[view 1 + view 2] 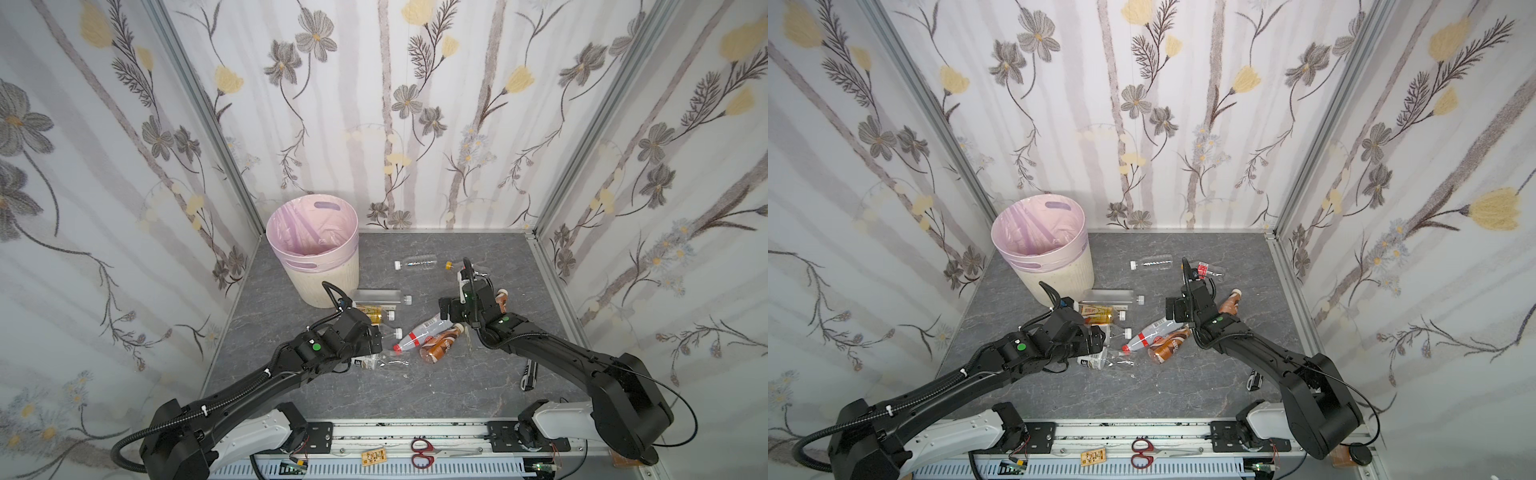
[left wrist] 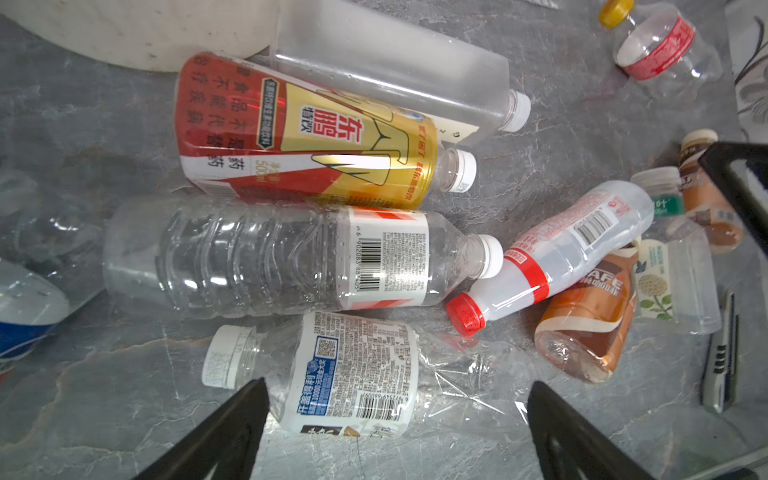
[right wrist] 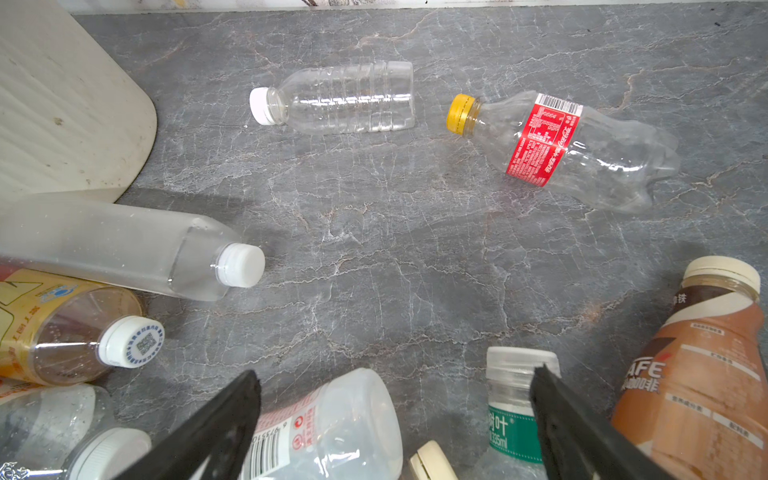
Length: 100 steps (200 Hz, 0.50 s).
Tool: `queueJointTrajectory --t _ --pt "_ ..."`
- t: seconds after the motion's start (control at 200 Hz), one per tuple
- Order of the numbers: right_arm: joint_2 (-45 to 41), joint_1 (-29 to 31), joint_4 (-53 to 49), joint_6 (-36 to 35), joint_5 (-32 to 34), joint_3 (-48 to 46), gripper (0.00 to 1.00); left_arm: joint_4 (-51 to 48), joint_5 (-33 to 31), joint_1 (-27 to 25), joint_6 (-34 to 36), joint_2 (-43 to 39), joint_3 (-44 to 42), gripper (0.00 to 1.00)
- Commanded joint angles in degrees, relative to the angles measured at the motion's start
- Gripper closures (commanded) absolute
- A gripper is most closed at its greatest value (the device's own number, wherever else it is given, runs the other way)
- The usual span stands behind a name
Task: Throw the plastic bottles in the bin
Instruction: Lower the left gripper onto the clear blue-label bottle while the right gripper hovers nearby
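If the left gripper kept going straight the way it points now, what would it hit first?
Most likely the crushed clear bottle with the white label, which lies framed by the open left gripper in the left wrist view. How far above it the gripper is, I cannot tell.

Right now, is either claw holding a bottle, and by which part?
Nothing is held: the left gripper and the right gripper are both open and empty.

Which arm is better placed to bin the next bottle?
Probably left. The left gripper, open, hangs right over a crumpled bottle, and the bin stands on that side. The right gripper, also open, is farther from the bin.
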Motion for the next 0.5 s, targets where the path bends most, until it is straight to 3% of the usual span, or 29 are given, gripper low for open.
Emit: queueJointTrajectory --t 0.0,0.34,0.495 --pt "-0.2 0.0 2.3 -0.2 0.7 0.2 0.0 -0.3 3.3 0.8 -8.1 -2.4 -1.1 0.0" --pt "-4.2 -0.1 2.4 -0.7 2.1 -0.1 0.0 -0.1 12.6 4.7 -19.8 -13.8 -10.4 0.0" --pt "-5.0 -0.1 4.0 -0.7 2.2 -1.1 0.0 1.4 18.4 4.7 -18.6 -10.1 -11.2 0.0"
